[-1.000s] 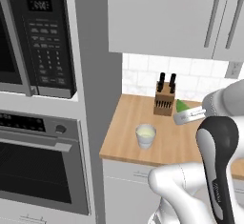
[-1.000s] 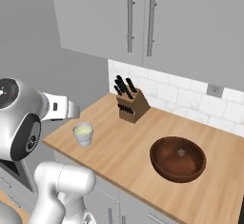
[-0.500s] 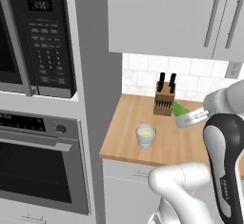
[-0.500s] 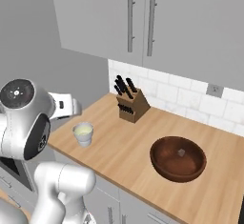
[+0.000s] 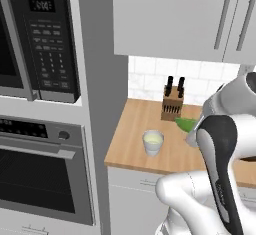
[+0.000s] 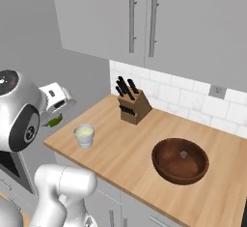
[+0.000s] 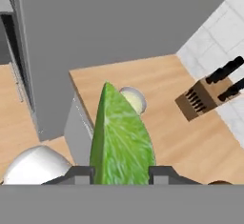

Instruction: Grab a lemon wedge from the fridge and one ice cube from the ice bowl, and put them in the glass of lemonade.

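With the gripper [image 7: 121, 173] clamping the lemon wedge [image 7: 121, 137] at bottom centre, the glass of lemonade [image 7: 133, 99] is sitting mid-frame behind it, so an early release is risking a miss onto the counter [image 7: 181, 137].

white arm raised, gripper [image 7: 121, 173] clamped on lemon wedge [image 7: 120, 137]

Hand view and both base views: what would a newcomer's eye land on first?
The green lemon wedge looms large in the hand view, pinched in the hand. Beyond it, the glass of lemonade stands near the wooden counter's left end. The dark ice bowl sits further right, holding one small cube.
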Robot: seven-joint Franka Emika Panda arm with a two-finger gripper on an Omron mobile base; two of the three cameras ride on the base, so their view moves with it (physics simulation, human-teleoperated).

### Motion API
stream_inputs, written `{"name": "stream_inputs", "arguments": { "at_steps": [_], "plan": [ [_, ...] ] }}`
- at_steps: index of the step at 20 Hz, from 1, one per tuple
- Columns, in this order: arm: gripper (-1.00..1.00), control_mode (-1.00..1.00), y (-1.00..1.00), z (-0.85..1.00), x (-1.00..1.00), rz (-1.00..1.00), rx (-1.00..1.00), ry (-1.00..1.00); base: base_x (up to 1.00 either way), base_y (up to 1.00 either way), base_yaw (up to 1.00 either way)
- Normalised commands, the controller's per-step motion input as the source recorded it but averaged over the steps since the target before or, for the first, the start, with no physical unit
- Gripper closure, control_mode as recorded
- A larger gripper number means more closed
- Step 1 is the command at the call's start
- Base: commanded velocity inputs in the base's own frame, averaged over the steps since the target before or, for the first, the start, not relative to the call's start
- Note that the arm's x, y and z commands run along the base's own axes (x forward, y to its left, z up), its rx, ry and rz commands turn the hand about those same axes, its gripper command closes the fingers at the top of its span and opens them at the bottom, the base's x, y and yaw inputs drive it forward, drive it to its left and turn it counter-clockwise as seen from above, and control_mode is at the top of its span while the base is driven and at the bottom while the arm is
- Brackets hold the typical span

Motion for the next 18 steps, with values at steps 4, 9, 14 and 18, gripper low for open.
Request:
{"name": "stream_inputs", "arguments": {
  "at_steps": [4, 9, 14, 18],
  "plan": [
    [1.00, -1.00, -0.11, -0.24, 0.00, 0.39, -0.46, -0.01, 0.00, 0.00, 0.00],
    [1.00, -1.00, -0.29, -0.16, 0.05, 0.49, -0.27, -0.04, 0.00, 0.00, 0.00],
    [1.00, -1.00, -0.02, -0.10, 0.22, 0.47, -0.34, 0.00, 0.00, 0.00, 0.00],
    [1.00, -1.00, -0.09, -0.19, 0.12, 0.52, -0.41, 0.00, 0.00, 0.00, 0.00]
  ]
}}
